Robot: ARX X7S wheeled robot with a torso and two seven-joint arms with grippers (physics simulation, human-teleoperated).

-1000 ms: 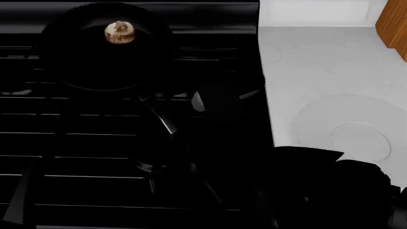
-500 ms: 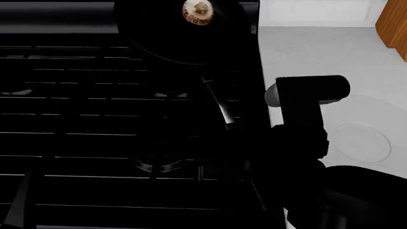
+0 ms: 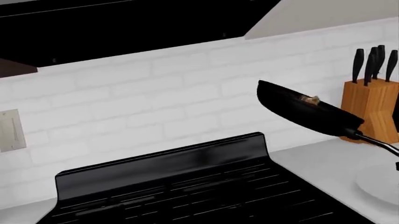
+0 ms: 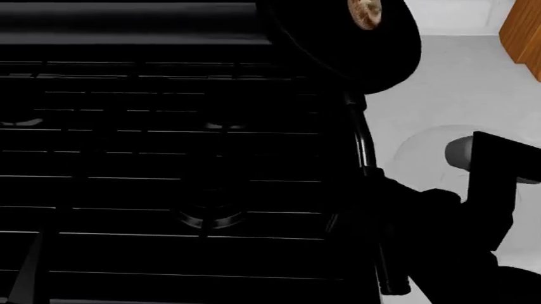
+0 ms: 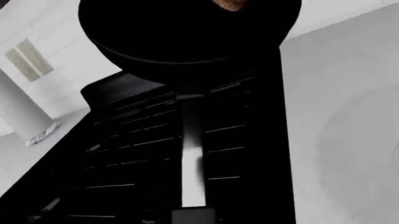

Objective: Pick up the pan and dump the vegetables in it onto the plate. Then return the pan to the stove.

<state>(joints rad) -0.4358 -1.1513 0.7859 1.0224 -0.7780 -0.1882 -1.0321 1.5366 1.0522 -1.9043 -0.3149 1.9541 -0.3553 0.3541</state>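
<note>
The right pincer [image 4: 381, 190] gripped the pan [image 4: 343, 38] by its handle, aloft over the stove's [image 4: 169, 158] right edge, the plate [image 4: 422, 149] lying further right on the counter [image 4: 457, 76].

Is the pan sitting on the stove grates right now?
No, the left wrist view shows the pan lifted and tilted in the air above the stove, with the mushroom inside it.
</note>
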